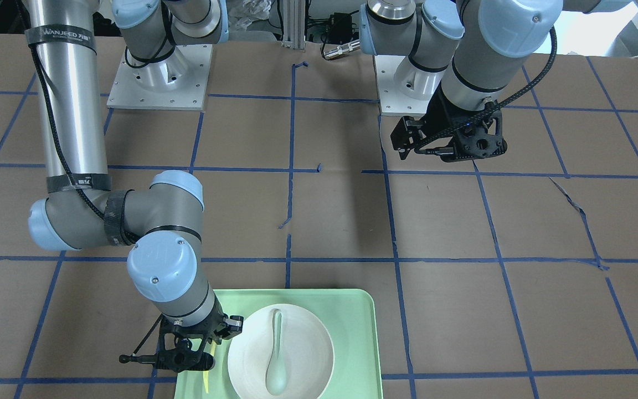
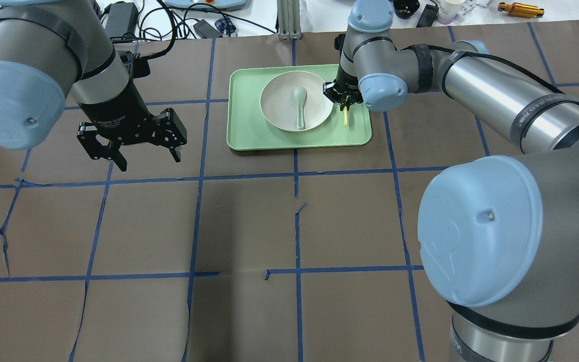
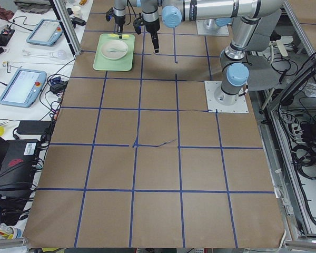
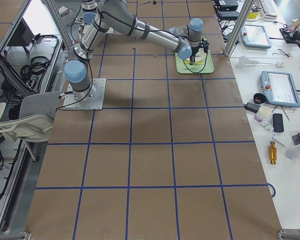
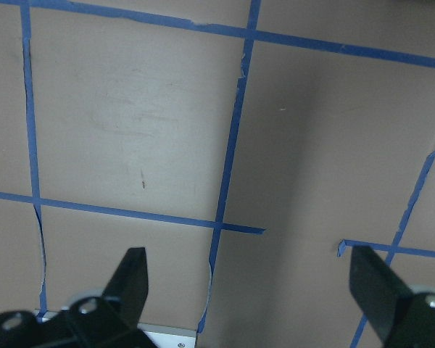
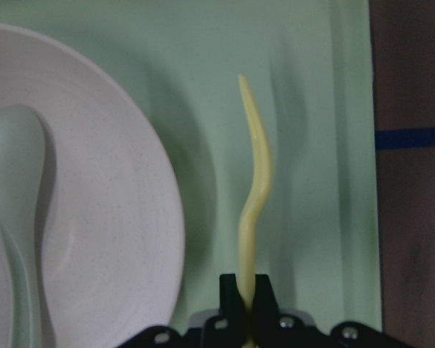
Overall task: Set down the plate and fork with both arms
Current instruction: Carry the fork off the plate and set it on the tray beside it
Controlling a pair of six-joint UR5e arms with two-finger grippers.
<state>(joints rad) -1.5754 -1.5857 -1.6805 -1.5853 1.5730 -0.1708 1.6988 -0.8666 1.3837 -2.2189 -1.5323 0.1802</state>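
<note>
Spoon (image 2: pixel 299 103) in plate (image 2: pixel 275 103) on tray (image 2: pixel 249 128)

off-white plate (image 2: pixel 277 103) on tray (image 2: pixel 249 137); yellow fork (image 2: pixel 345 119) beside it, gripped

Pale green rectangular tray (image 2: pixel 249 136) at the far side of the table (image 2: pixel 249 226). The table's brown covering carries a grid of blue tape (image 2: pixel 298 236) and is torn in places. A pale grey-green spoon (image 2: pixel 299 106) lies within the tray's outline, handle toward the near side. On the white side bench: a screen pendant (image 3: pixel 21 87), cables, and a brass cylinder (image 4: pixel 273 152).
</note>
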